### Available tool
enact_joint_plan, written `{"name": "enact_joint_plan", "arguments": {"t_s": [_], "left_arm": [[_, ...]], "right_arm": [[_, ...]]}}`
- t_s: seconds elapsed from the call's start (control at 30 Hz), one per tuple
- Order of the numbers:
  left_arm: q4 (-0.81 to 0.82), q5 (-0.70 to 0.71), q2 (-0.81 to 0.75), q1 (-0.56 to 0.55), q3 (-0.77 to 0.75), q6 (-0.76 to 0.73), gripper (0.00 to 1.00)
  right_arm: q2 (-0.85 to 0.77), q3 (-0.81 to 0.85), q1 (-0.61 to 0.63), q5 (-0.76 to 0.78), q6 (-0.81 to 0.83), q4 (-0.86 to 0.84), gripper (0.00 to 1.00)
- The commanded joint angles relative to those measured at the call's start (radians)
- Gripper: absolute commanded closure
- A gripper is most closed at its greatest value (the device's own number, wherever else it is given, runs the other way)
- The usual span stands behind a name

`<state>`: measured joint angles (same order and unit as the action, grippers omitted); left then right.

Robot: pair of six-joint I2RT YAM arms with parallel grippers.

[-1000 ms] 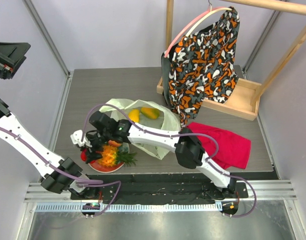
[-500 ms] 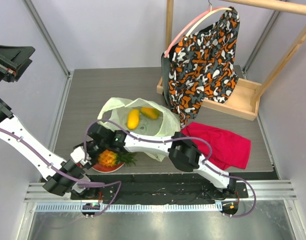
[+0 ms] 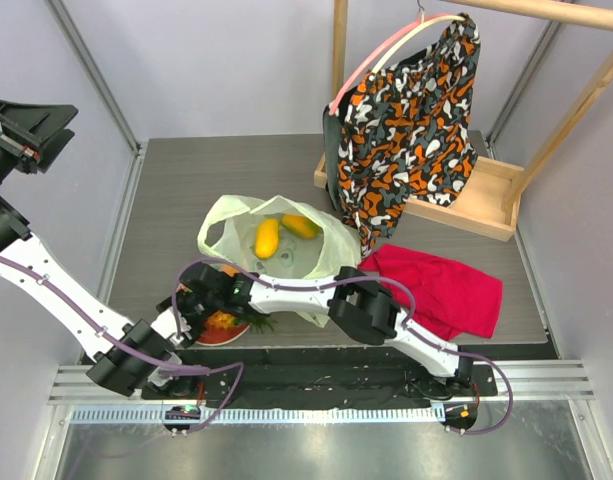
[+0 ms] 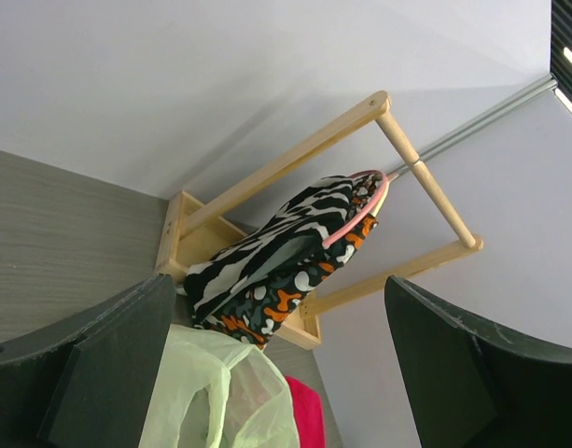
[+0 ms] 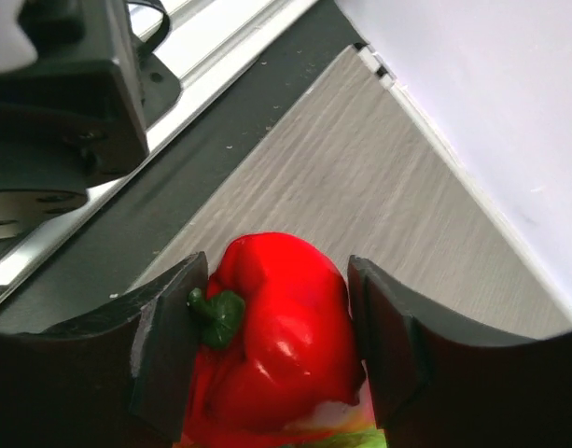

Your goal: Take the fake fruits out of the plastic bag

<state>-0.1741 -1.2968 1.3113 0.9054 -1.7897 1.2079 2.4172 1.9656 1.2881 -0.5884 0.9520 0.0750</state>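
The plastic bag (image 3: 316,255) lies mid-table, pale yellow-green, mouth open, and its handle loops (image 4: 206,401) show in the left wrist view. Two yellow-orange mangoes (image 3: 267,238) (image 3: 300,226) rest inside it. My right gripper (image 3: 194,305) (image 5: 278,327) reaches left over the red plate (image 3: 224,336) and is opening around a red pepper-shaped fruit (image 5: 281,345) between its fingers. The orange pineapple (image 3: 224,320) lies on the plate, mostly hidden under the arm. My left gripper (image 3: 26,125) (image 4: 278,299) is raised high at the far left, open and holding nothing.
A wooden rack (image 3: 456,205) at the back right carries a hanger with an orange-black-white garment (image 3: 406,120). A red cloth (image 3: 456,290) lies to the right of the bag. The table's near edge and the rail (image 3: 286,380) run just in front of the plate.
My right gripper has moved toward the near edge with the red fruit and come lower over the plate. Both mangoes still show. The left gripper has tilted slightly.
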Motion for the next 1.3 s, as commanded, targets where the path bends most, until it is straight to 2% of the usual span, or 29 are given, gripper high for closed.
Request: {"name": "enact_joint_plan", "arguments": {"t_s": [0.0, 0.1, 0.3, 0.43, 0.53, 0.63, 0.67, 0.77, 0.9, 0.93, 0.97, 1.03, 1.07, 1.1, 1.13, 1.17, 1.23, 1.27], "left_arm": [[0.051, -0.032, -0.037, 0.004, 0.003, 0.024, 0.00], [0.059, -0.030, -0.041, 0.004, 0.000, 0.024, 0.00], [0.122, -0.042, -0.046, 0.004, 0.000, 0.056, 0.00], [0.205, -0.042, -0.041, 0.004, -0.008, 0.122, 0.00], [0.234, -0.029, -0.023, 0.004, -0.040, 0.153, 0.00], [0.240, 0.005, 0.020, -0.003, -0.094, 0.173, 0.00], [0.242, 0.023, 0.032, -0.016, -0.127, 0.167, 0.00], [0.222, 0.043, 0.101, -0.039, -0.181, 0.131, 0.00], [0.177, 0.024, 0.210, -0.106, -0.295, 0.043, 0.00], [0.159, 0.013, 0.230, -0.152, -0.312, 0.015, 0.01], [0.100, 0.005, 0.256, -0.184, -0.335, -0.019, 0.02], [-0.034, 0.001, 0.273, -0.288, -0.349, -0.233, 0.03], [-0.293, 0.023, 0.293, -0.328, -0.384, -0.348, 0.04], [-0.458, 0.065, 0.310, -0.370, -0.419, -0.508, 0.04], [-0.628, 0.197, 0.331, -0.466, -0.466, -0.803, 0.04], [-0.918, 0.267, 0.360, -0.524, -0.570, -0.956, 0.04], [-1.091, 0.403, 0.410, -0.667, -0.608, -1.181, 0.05], [-1.149, 0.425, 0.399, -0.695, -0.535, -1.205, 0.07]], "right_arm": [[-0.013, -0.039, 0.008, 0.035, 0.025, -0.136, 0.21], [-0.023, -0.048, 0.008, 0.054, 0.007, -0.171, 0.12], [-0.084, -0.100, 0.008, 0.117, -0.084, -0.309, 0.08], [-0.167, -0.174, 0.010, 0.061, -0.127, -0.359, 0.05], [-0.231, -0.197, 0.011, 0.012, -0.237, -0.362, 0.05], [-0.305, -0.204, 0.004, -0.028, -0.416, -0.366, 0.04], [-0.325, -0.215, 0.001, -0.066, -0.546, -0.377, 0.04], [-0.437, -0.287, -0.013, -0.163, -0.747, -0.394, 0.04], [-0.657, -0.402, -0.047, -0.128, -0.756, -0.265, 0.04], [-0.703, -0.478, -0.065, -0.099, -0.750, -0.253, 0.05], [-0.746, -0.519, -0.110, -0.055, -0.746, -0.239, 0.06], [-0.875, -0.598, -0.166, -0.024, -0.745, -0.212, 0.08], [-0.918, -0.612, -0.214, -0.002, -0.746, -0.152, 0.10], [-0.950, -0.620, -0.234, 0.036, -0.746, -0.115, 0.11], [-1.007, -0.626, -0.249, 0.050, -0.743, -0.083, 0.17], [-1.027, -0.628, -0.266, 0.065, -0.739, -0.008, 0.21], [-1.058, -0.629, -0.289, 0.126, -0.734, 0.052, 0.30], [-1.072, -0.629, -0.291, 0.159, -0.742, 0.093, 0.32]]}}
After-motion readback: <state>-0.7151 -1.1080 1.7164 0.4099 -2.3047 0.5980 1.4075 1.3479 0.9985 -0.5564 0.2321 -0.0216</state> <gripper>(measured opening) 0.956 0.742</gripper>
